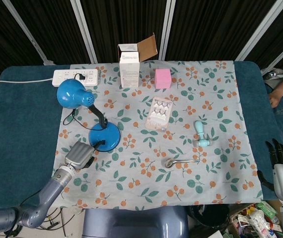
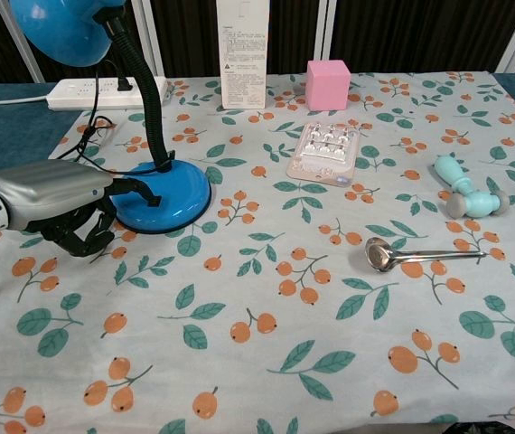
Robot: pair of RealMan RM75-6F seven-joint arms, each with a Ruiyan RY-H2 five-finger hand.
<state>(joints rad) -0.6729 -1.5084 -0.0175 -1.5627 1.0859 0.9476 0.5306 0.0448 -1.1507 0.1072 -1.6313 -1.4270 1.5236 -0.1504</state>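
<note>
A blue desk lamp stands on the floral cloth, its base [image 1: 105,137] [image 2: 163,195] left of centre and its shade [image 1: 73,93] [image 2: 58,25] bent over to the left. My left hand [image 1: 79,155] [image 2: 51,201] lies just left of the base. Its dark fingers [image 2: 84,237] are curled under the grey palm, and one digit reaches onto the rim of the base. It grips nothing. My right hand [image 1: 282,159] hangs off the table's right edge with its dark fingers straight and apart, holding nothing.
A white power strip [image 1: 76,76] [image 2: 104,92] holds the lamp's plug at the back left. A white carton [image 1: 129,67], a pink cube [image 1: 162,78], a clear blister tray [image 1: 160,113], a teal handled tool [image 1: 201,134] and a metal spoon [image 1: 181,162] lie on the cloth. A person's arm [image 1: 280,94] shows at the right.
</note>
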